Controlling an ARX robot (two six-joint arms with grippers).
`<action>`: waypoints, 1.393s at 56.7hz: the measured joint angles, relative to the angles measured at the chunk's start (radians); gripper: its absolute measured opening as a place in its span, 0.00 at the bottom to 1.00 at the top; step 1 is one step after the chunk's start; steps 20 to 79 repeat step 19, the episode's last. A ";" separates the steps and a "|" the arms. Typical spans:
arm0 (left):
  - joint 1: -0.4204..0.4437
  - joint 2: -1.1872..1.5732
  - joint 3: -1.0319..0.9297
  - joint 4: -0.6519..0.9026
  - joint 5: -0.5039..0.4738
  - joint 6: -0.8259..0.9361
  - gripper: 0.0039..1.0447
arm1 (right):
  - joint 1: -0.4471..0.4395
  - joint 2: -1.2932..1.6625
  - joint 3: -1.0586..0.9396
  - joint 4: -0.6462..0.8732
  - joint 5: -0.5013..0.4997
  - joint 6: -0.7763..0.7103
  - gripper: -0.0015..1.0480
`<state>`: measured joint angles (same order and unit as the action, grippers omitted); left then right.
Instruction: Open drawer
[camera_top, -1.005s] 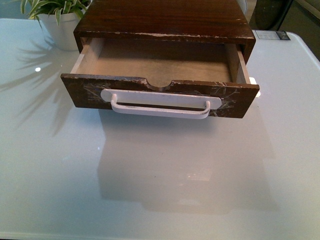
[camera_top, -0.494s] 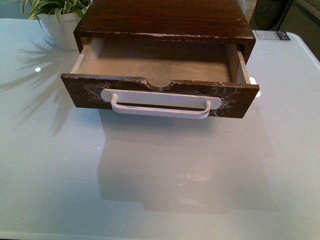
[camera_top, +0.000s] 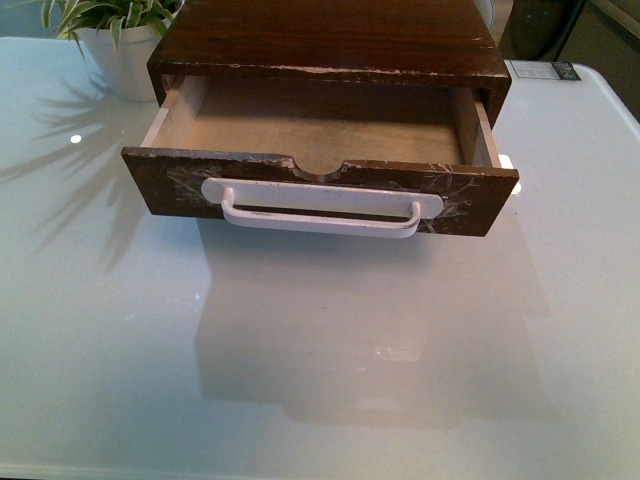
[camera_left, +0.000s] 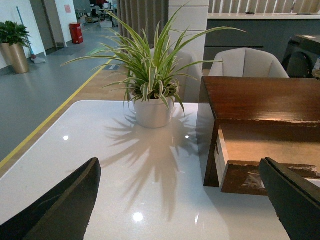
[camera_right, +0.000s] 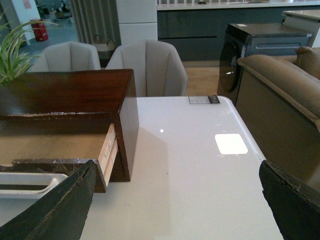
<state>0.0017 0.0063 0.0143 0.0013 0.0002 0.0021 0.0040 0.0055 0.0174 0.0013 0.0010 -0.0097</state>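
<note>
Dark-brown wood, scratched white, the drawer (camera_top: 320, 190) stands pulled out of its cabinet (camera_top: 325, 40) on the pale table (camera_top: 320, 360), white bar handle (camera_top: 320, 215) forward. Both claws, left gripper (camera_left: 182, 200) and right gripper (camera_right: 175, 200), hang spread apart, clear of it.

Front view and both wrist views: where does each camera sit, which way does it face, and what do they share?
Front view: on the body, looking down at the open drawer on the table; no arm shows.
Left wrist view: faces the potted plant and the drawer's side; open left gripper frames it.
Right wrist view: faces the drawer's other side and chairs; open right gripper frames it.
Shared: the drawer appears in all.
</note>
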 joint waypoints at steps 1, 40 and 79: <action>0.000 0.000 0.000 0.000 0.000 0.000 0.92 | 0.000 0.000 0.000 0.000 0.000 0.000 0.91; 0.000 0.000 0.000 0.000 0.000 0.000 0.92 | 0.000 0.000 0.000 0.000 0.000 0.000 0.91; 0.000 0.000 0.000 0.000 0.000 0.000 0.92 | 0.000 0.000 0.000 0.000 0.000 0.000 0.91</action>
